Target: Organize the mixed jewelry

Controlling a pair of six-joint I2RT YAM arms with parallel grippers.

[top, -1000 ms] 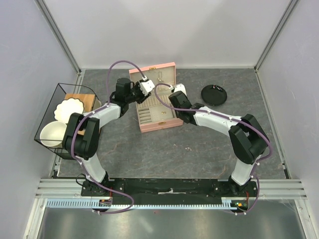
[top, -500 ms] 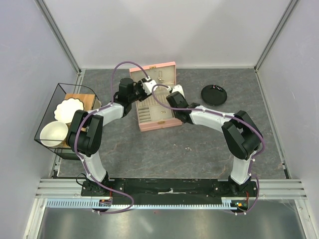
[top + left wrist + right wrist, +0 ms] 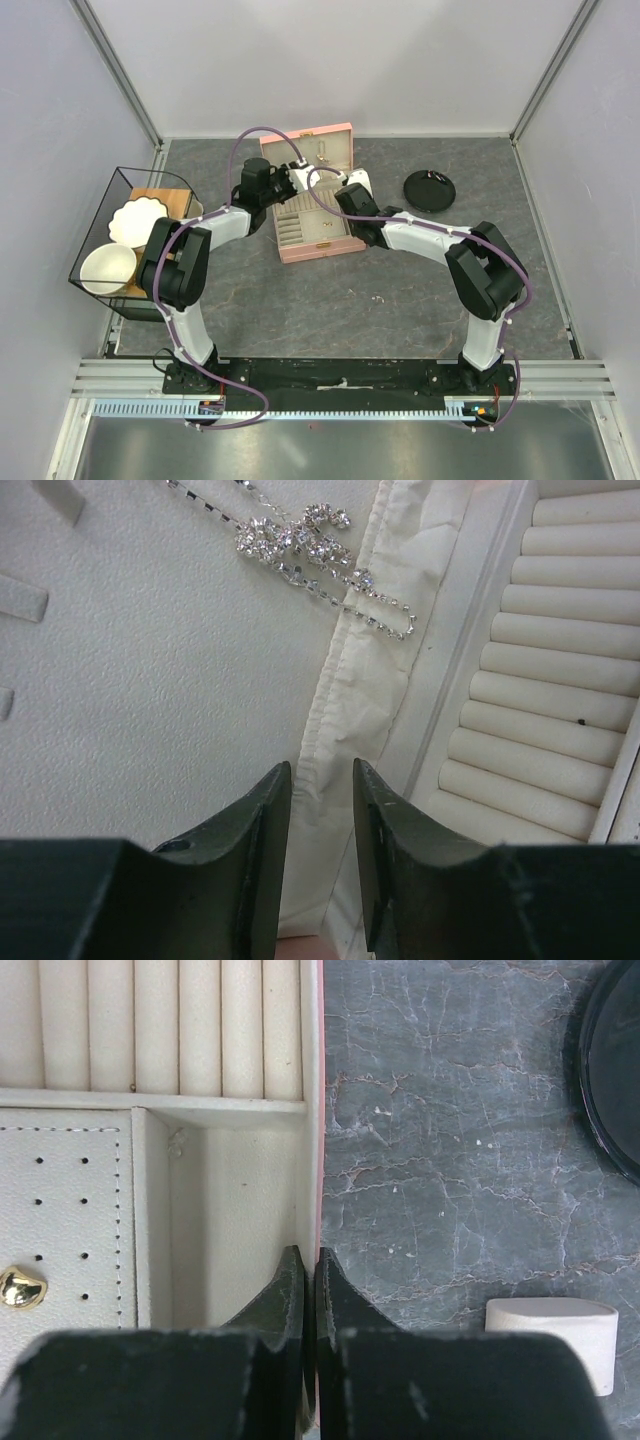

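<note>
Far left, we've got a wire basket (image 3: 112, 205) holding pale bowls (image 3: 108, 268), on the left edge of the dark stone surface (image 3: 250, 310). Moving in, the left jaws hover in front of the raised lid of the open pink box (image 3: 335, 249). From the left wrist we see them parted by a narrow gap with nothing between them, only a cream fabric fold (image 3: 365, 650) of the lining beyond.

Up past those tips lies some of the mixed jewelry: a sparkling chain (image 3: 320, 552), bunched and trailing across the white lining onto the fold. To its right run the ring rolls (image 3: 560, 650), with nothing tucked into them that we can see.

On to the tray: a gold stud (image 3: 20, 1288) sits on the perforated pad (image 3: 70, 1220), and a tiny pale bit (image 3: 178, 1143) rests in the corner of the narrow compartment beside it. Out on the surface, well in front of the box, there's one more small piece (image 3: 378, 299).

Now the right jaws: pressed together, tips right at the top edge of the box's pink right wall. Whether they nip that rim, we cannot tell. Just to their right a small beige cushion (image 3: 553, 1330) lies on the stone, and furthest right sits the round black disc (image 3: 429, 189).
</note>
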